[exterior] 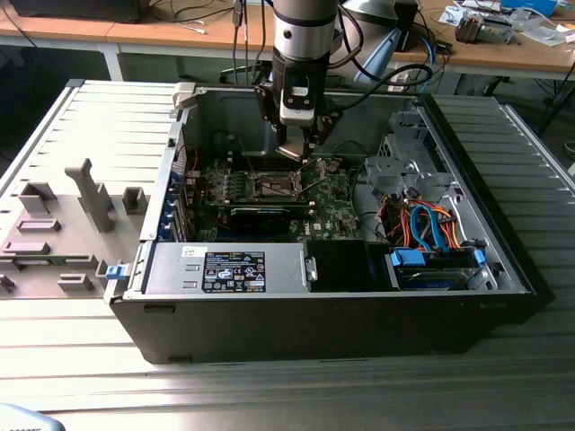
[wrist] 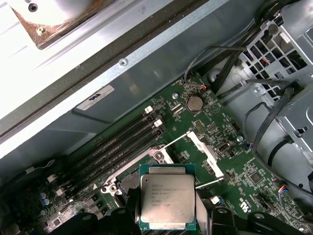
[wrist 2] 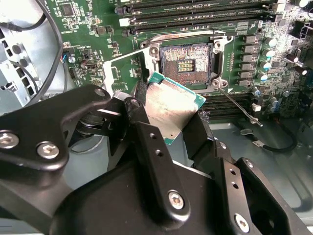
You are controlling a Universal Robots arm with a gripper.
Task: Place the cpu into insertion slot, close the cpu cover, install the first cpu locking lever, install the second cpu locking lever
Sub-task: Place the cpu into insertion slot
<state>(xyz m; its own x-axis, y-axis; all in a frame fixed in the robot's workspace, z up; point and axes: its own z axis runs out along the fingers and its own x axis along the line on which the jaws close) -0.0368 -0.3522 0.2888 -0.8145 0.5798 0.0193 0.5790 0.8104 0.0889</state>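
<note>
hand [wrist 2: 167, 123] gripping cpu [wrist: 167, 203], near insertion slot [wrist 2: 186, 63] (uncovered)

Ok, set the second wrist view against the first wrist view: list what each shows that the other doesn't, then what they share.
Second wrist view alone: the inside of the small square dark insertion slot, its contact field open to view. First wrist view alone: a round silver coin battery and a white label on the grey case wall. Both wrist views: the flat square silver-topped cpu clamped between the black jaws, above the green circuit board with its long dark memory slots.
</note>
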